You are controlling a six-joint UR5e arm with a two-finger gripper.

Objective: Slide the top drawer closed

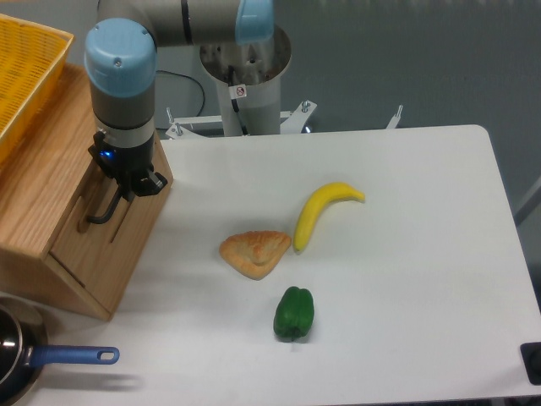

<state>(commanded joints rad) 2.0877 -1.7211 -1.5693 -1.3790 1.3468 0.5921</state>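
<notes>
top drawer (118, 233) | light wood, black bar handle | pushed in flush

White table (406, 254), grey wall behind (406, 59), light-wood cabinet (42, 194) at left, even lighting

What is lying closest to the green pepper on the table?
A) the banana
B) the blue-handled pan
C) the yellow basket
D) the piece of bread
D: the piece of bread lies just up and left of the green pepper, nearer than the banana, while the pan and basket sit far left.
</notes>
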